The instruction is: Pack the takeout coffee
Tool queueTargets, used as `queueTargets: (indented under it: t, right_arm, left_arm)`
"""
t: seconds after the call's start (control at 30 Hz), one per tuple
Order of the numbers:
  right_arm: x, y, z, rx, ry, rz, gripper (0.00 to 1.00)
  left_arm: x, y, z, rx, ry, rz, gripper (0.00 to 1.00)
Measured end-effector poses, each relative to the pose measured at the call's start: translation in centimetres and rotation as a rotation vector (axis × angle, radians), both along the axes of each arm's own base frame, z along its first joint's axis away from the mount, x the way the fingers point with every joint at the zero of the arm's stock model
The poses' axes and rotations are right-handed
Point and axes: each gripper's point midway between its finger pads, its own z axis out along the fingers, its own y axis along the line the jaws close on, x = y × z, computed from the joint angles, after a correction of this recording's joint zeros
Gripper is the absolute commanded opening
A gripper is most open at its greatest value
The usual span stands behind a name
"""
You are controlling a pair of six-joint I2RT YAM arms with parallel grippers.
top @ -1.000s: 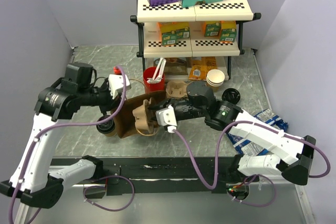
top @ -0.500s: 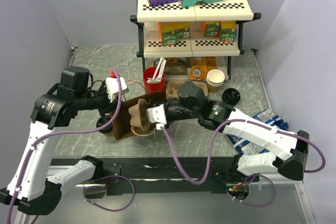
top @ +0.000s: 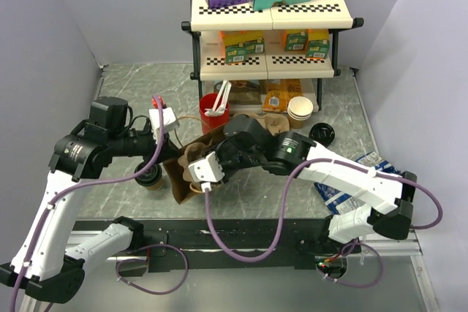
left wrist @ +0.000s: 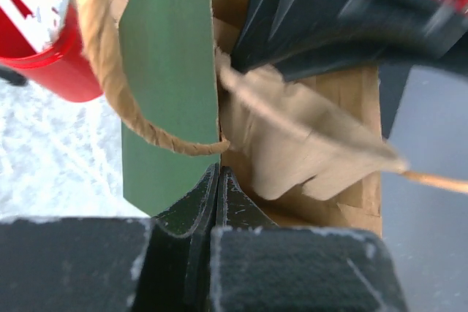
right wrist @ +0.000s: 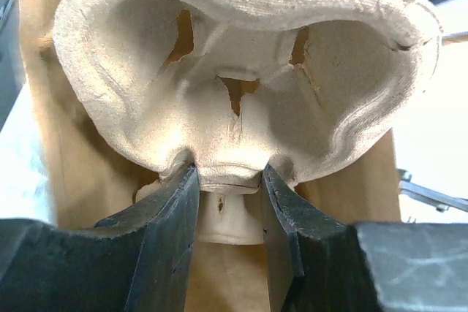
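The takeout coffee [top: 150, 178], a small brown cup with a black lid, stands on the table just left of the brown paper bag [top: 183, 180]. My left gripper [top: 172, 153] [left wrist: 217, 180] is shut on the bag's top edge, beside its rope handle [left wrist: 110, 85]. My right gripper [top: 196, 180] [right wrist: 229, 180] is shut on the middle rib of a pale pulp cup carrier [right wrist: 241, 71] [top: 194, 155]. It holds the carrier in the bag's open mouth. The cup is in neither wrist view.
A red cup of stirrers [top: 214, 111] [left wrist: 51, 49] stands behind the bag. More pulp carriers [top: 274, 120], a stack of pale cups [top: 300, 109] and a loose black lid [top: 322, 134] lie before the shelf rack [top: 267, 27]. Blue packets [top: 365, 169] lie at the right.
My right gripper has turned and come down a little, keeping the pulp carrier in the bag's mouth. The bag has shifted a little; the left grip is unchanged.
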Motion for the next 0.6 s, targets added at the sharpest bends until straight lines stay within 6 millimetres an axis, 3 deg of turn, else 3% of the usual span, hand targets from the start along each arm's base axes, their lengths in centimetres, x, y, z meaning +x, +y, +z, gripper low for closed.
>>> queueTargets:
  t: [0.3, 0.6]
  right_arm:
    - [0.5, -1.6, -2.6, -0.257, 0.004, -0.033, 0.00]
    - [0.4, -2.8, -3.3, -0.407, -0.010, -0.022, 0.00]
  left_arm:
    - [-0.3, -1.1, 0.8, -0.079, 0.049, -0.012, 0.01]
    - [-1.0, -1.8, 1.2, -0.123, 0.096, -0.029, 0.01]
